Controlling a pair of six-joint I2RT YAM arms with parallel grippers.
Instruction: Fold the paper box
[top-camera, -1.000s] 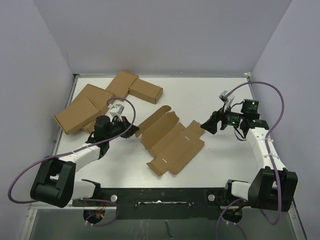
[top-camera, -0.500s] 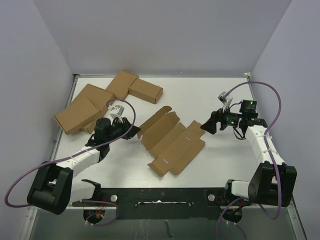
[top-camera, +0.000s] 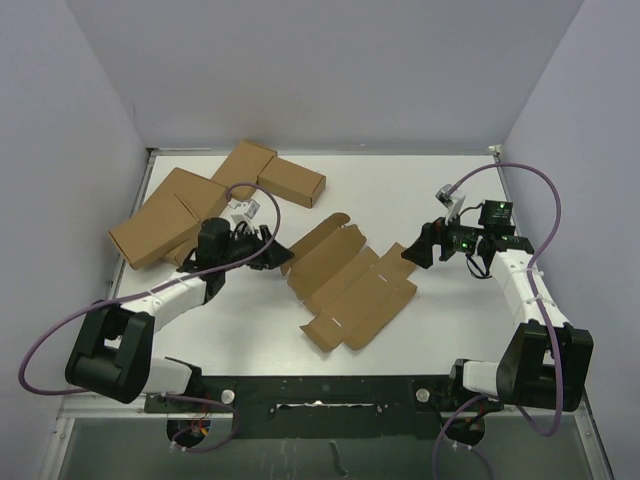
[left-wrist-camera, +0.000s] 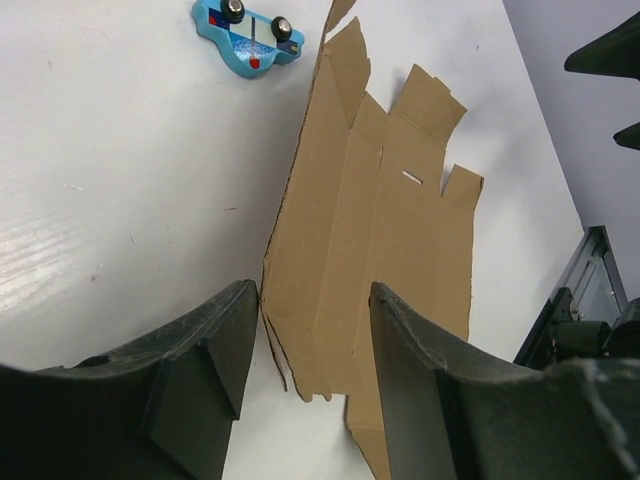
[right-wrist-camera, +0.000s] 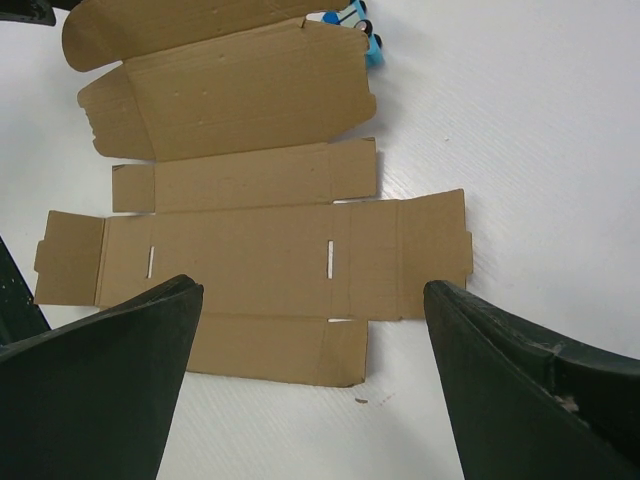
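Observation:
The paper box (top-camera: 352, 288) is a flat brown die-cut sheet with flaps and slots, lying in the middle of the white table. My left gripper (top-camera: 284, 258) is at the sheet's left end, open. In the left wrist view its fingers (left-wrist-camera: 205, 375) straddle the sheet's near corner (left-wrist-camera: 375, 230) without pinching it. My right gripper (top-camera: 408, 252) hovers by the sheet's right end, wide open. In the right wrist view the sheet (right-wrist-camera: 260, 240) lies spread out ahead of the gripper (right-wrist-camera: 315, 350), nothing between the fingers.
Several folded brown cartons (top-camera: 200, 200) are grouped at the back left of the table. A small blue toy car (left-wrist-camera: 248, 35) lies just beyond the sheet's far edge, partly hidden by a raised flap in the right wrist view (right-wrist-camera: 362, 38). Purple walls enclose the table.
My left gripper has moved right to the sheet's left end and opened from shut. The sheet has shifted slightly to the right. The right arm has barely moved.

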